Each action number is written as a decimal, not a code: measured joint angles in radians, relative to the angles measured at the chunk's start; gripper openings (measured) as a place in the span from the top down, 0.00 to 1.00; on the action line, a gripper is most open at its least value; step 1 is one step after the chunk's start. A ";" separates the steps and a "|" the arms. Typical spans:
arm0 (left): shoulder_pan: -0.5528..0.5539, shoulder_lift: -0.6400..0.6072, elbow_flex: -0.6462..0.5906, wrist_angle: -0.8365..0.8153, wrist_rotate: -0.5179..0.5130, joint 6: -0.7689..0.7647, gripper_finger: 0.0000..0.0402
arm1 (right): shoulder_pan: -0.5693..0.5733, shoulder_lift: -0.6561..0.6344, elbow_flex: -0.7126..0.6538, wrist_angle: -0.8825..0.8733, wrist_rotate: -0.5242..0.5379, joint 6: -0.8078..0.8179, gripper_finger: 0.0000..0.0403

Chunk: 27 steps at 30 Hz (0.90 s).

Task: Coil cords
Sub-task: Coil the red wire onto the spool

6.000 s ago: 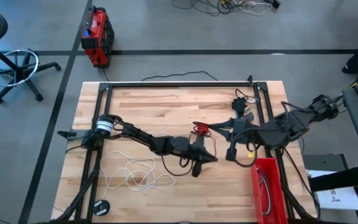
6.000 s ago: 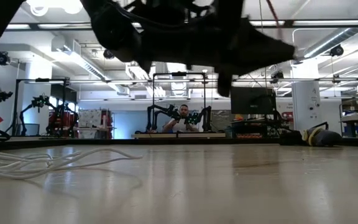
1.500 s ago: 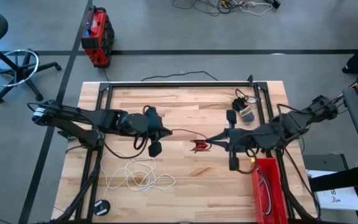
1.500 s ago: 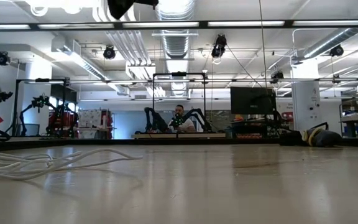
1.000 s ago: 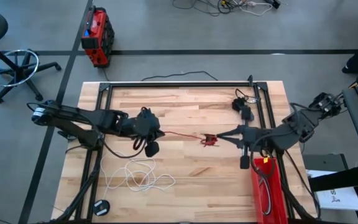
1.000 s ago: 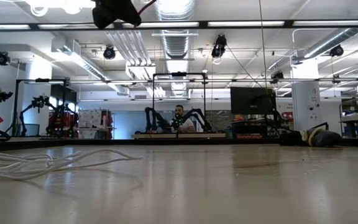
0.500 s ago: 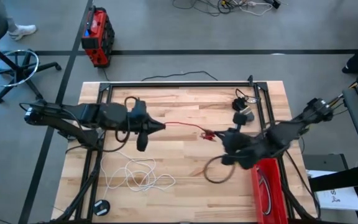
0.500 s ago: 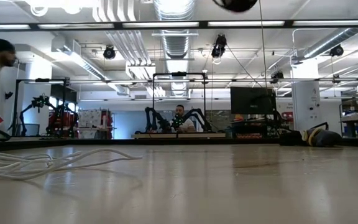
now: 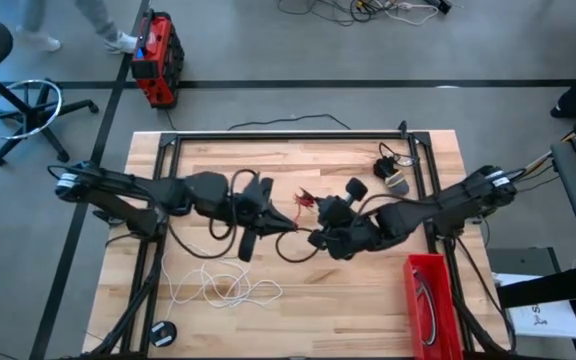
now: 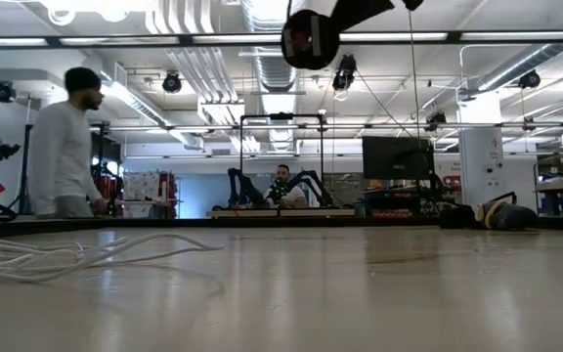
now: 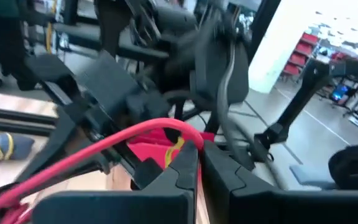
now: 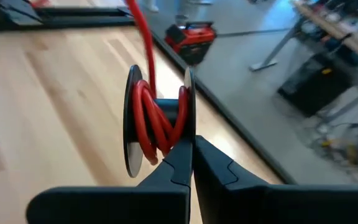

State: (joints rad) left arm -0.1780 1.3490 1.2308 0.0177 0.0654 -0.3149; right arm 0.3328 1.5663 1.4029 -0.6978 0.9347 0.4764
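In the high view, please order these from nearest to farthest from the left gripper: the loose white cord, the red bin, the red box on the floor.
From the left gripper:
1. Loose white cord, on the table's near-left part.
2. Red bin, at the table's right edge.
3. Red box, on the floor beyond the table's far-left corner.

Left wrist view badly motion-blurred: dark arm parts behind the left gripper (image 11: 199, 163) smeared, couldn't be told apart. Red cord (image 11: 98, 151) ran off frame edge, far end unseen. High view: red cord (image 9: 303, 203) mostly covered btwn both grippers; plug too small to make out. Right gripper (image 9: 320, 237) hard to separate from arm. Low view: white cord (image 10: 57, 256) cut by frame edge; arms cropped at top. Person (image 10: 66, 147) in room partly hidden by table edge.
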 joint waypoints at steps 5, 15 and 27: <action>-0.008 0.028 0.000 -0.001 0.015 0.007 1.00 | -0.022 -0.035 -0.001 0.104 -0.055 -0.033 1.00; -0.032 0.072 -0.002 -0.009 0.031 0.048 1.00 | -0.045 -0.120 -0.027 0.413 -0.196 -0.193 1.00; -0.035 0.089 -0.005 -0.039 0.045 0.019 1.00 | -0.045 -0.119 -0.050 0.420 -0.277 -0.246 1.00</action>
State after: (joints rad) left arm -0.2134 1.4379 1.2255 -0.0213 0.1106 -0.2959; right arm 0.2882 1.4471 1.3525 -0.2779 0.6575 0.2302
